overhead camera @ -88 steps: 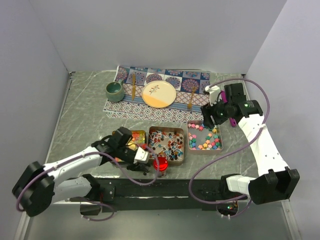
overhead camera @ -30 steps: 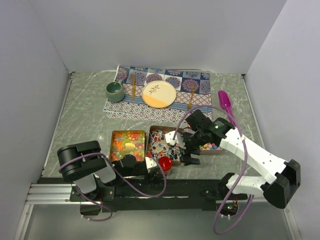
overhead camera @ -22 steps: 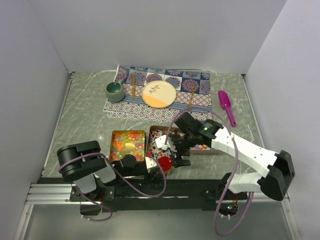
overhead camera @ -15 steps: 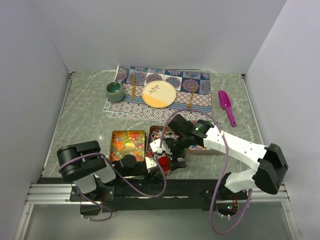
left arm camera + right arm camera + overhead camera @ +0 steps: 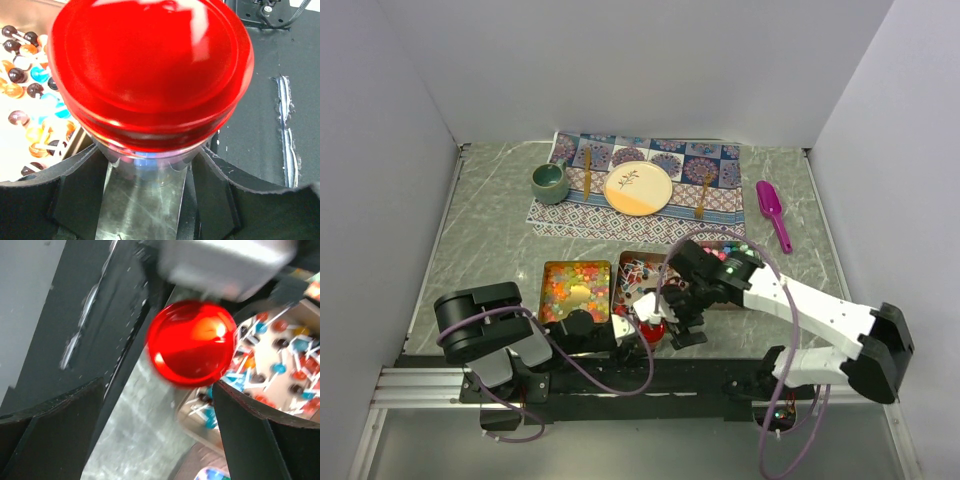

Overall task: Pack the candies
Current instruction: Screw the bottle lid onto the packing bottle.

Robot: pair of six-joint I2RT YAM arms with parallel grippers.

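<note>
Orange-yellow-red gummies (image 5: pixel 577 284) fill the left tin. Red, blue, orange and black lollipops fill the middle tin and show in the right wrist view (image 5: pixel 280 362) and the left wrist view (image 5: pixel 26 95). Pastel star pieces (image 5: pixel 732 246) are mostly hidden under my right arm. My left gripper (image 5: pixel 632 330) (image 5: pixel 147 192) is shut on a clear jar (image 5: pixel 145 165) capped by the round red lid (image 5: pixel 651 326) (image 5: pixel 150 65). My right gripper (image 5: pixel 672 316) (image 5: pixel 157 435) is open just above the lid (image 5: pixel 192 342), not touching it.
The purple scoop (image 5: pixel 772 212) lies on the table at the right. At the back, a patterned mat (image 5: pixel 570 215) holds a plate (image 5: pixel 638 188), a green mug (image 5: pixel 549 181) and wooden cutlery (image 5: pixel 587 172). The black base rail (image 5: pixel 620 380) runs along the near edge.
My right arm left the scoop at the right and swung down-left over the red lid. My left arm came down at the front edge, holding the jar.
</note>
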